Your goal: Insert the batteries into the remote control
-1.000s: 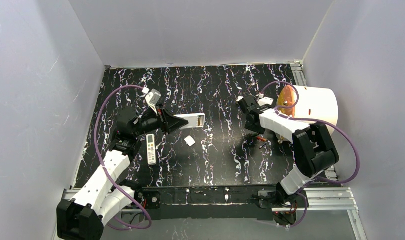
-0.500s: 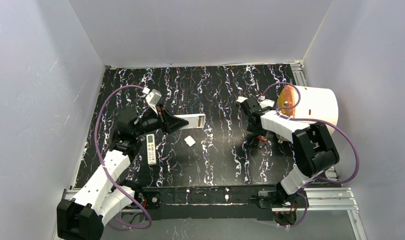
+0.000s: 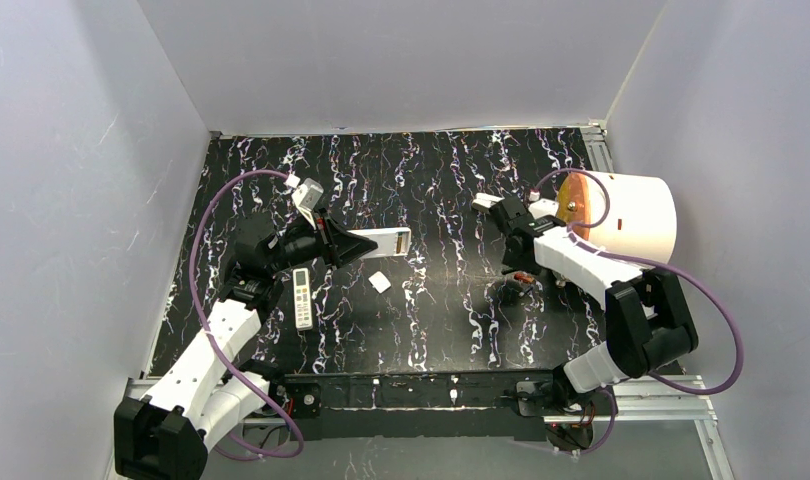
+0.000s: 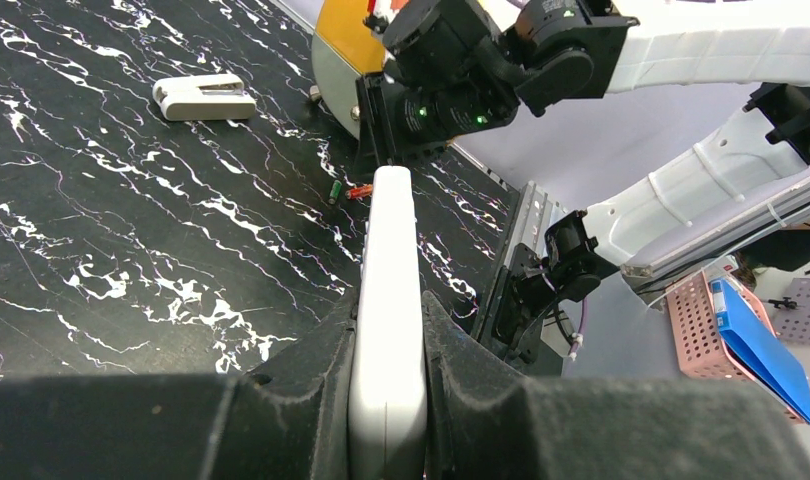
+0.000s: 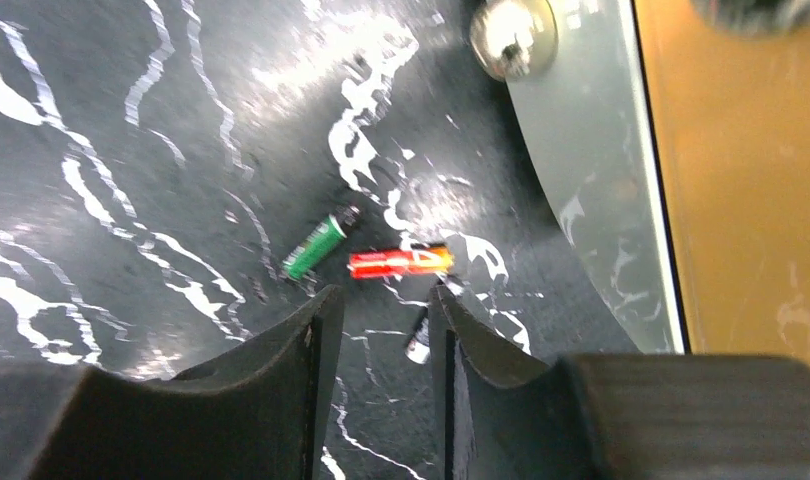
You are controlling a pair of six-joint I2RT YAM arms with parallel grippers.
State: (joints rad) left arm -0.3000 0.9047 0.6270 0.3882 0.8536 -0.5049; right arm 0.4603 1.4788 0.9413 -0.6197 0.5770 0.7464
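**Remote clamped in the left claw, batteries loose under the right**

The left claw (image 3: 341,243) is clamped on one end of the remote control (image 3: 386,240). The remote sticks out above the desk (image 3: 441,170), pointing toward the right arm. In the left wrist view it shows edge-on, squeezed between both fingers.

The batteries (image 3: 524,279) lie loose on the desk near its right side. They are close to a white drum (image 3: 636,210) that lies on its side with its orange end turned toward them. The right claw (image 5: 383,305) hangs over them with its fingers apart, gripping nothing. Just ahead of its fingertips lie a green battery (image 5: 316,247) and a red battery (image 5: 398,262) with a yellow end, near each other but not touching. A dark battery (image 5: 418,343) lies on the desk in the gap between the fingers.

A second remote (image 3: 302,297) lies flat on the desk beside the left arm. A small white piece (image 3: 379,282) lies near the held remote's free end.
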